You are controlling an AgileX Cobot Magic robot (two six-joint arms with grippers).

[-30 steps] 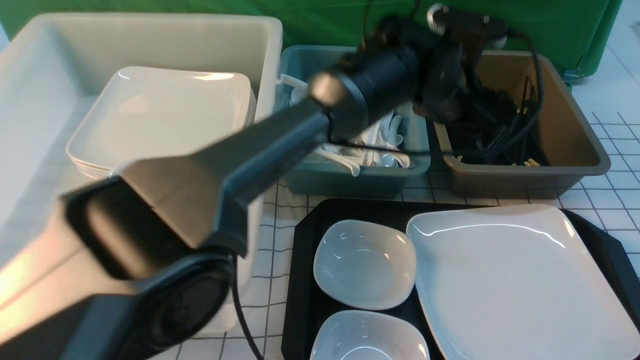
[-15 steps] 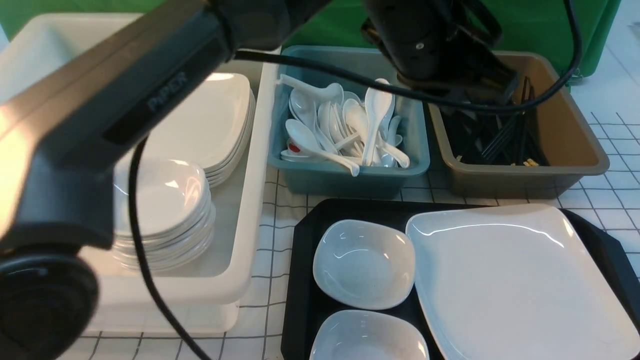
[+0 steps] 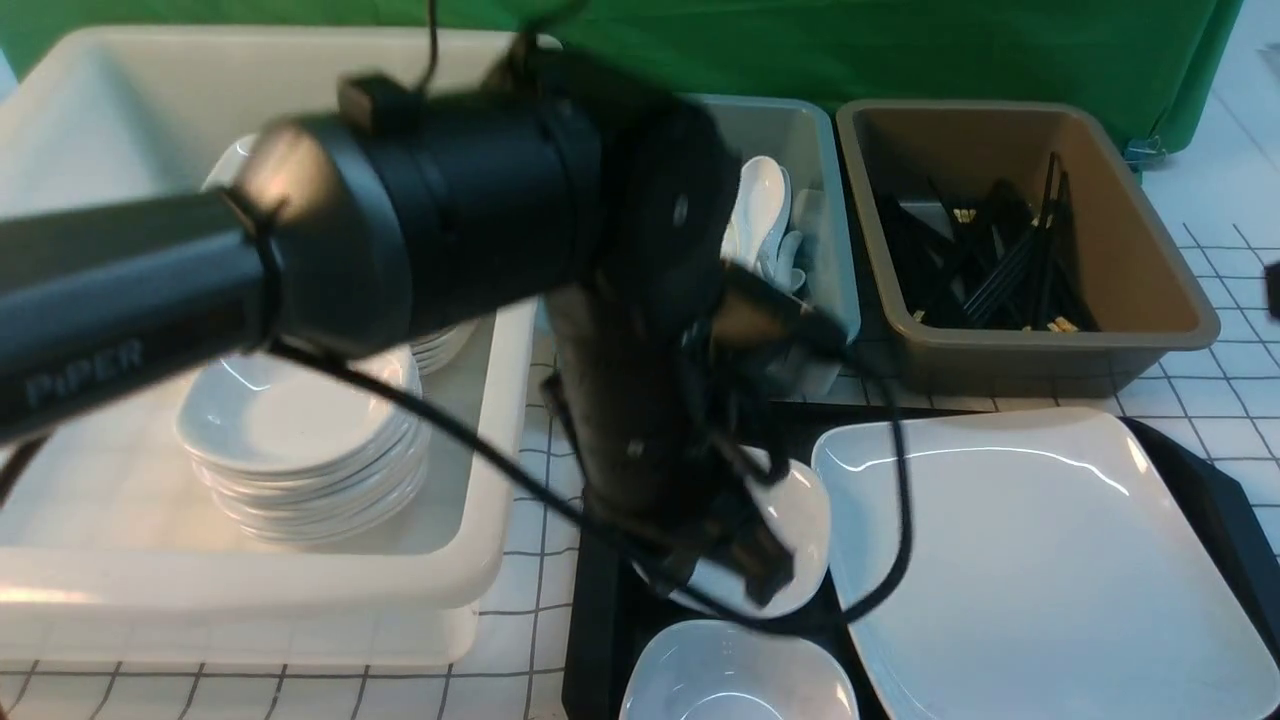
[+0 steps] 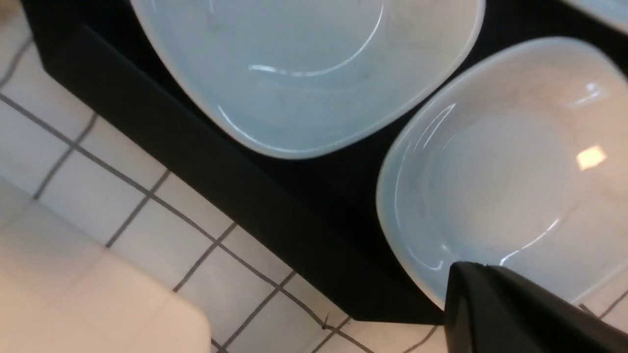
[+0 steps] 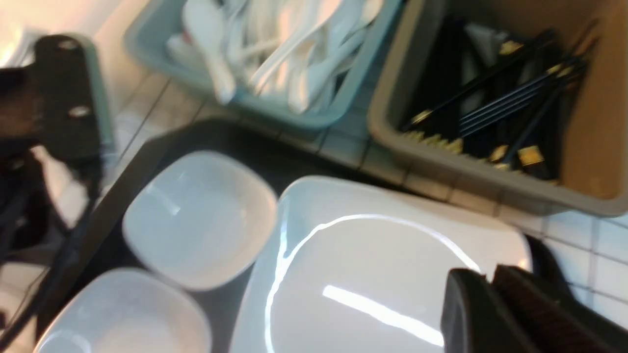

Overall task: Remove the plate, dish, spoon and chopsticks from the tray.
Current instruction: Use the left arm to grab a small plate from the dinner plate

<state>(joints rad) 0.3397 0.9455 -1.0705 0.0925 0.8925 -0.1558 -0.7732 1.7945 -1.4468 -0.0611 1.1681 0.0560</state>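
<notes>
the white tub [image 3: 300, 620] on the left holds stacks, so anything carried there must clear its rim. the black tray [image 3: 592, 640] lies near and right of it. the plate [image 3: 1020, 560] fills the tray's right side, and the far dish [image 3: 805, 520] and near dish [image 3: 735, 680] sit just beside each other on its left. no spoon or chopsticks show on the tray. the left gripper [image 3: 745, 560] hangs over the near dish, jaws pressed together and empty. lowered like that, it would likely shove the dish into the plate. the right gripper [image 5: 495, 314] hovers by the plate's right side, but i cannot tell if it is closed.
</notes>
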